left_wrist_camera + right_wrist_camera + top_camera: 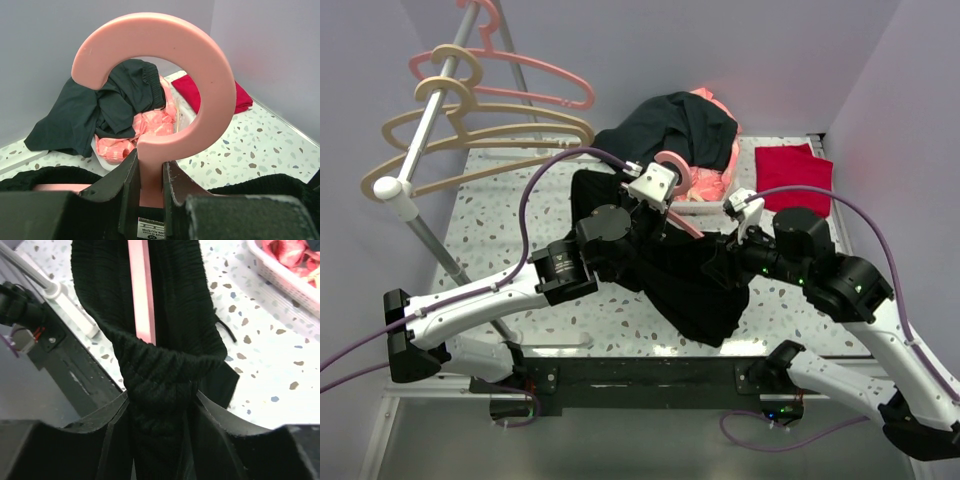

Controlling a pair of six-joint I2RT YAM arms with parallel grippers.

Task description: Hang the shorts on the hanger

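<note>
The speckled table (490, 220) fills my overhead view. Along its far left stands the clothes rack (420, 150), carrying beige hangers (480, 125) and a couple of pink ones (520, 65).

Next in size are the shorts (695, 280). They are a black heap in the middle of the table between my two arms, spreading toward the near edge. One end is lifted and bunched up.

Behind them, at the far side, a dark grey-green garment (670, 125) is draped over the white basket (285, 277). Pink patterned cloth (150, 125) spills out of the basket underneath it. To the right of the basket, a folded red cloth (798, 172) lies flat near the far right corner.

The hanger (215, 75) I am working with is pink. Its round hook stands upright just in front of the basket. From my right wrist camera I see one of its arms (142, 295) running through the gathered black fabric, so the shorts (160, 375) are wrapped around that arm.

My left claw (150, 172) is clenched on the hanger's neck just below the hook, with a finger pressed to each side. My right claw (160, 405) is grasping the shorts. The bunched waistband fills the gap between its fingers, and both fingers touch the fabric.
</note>
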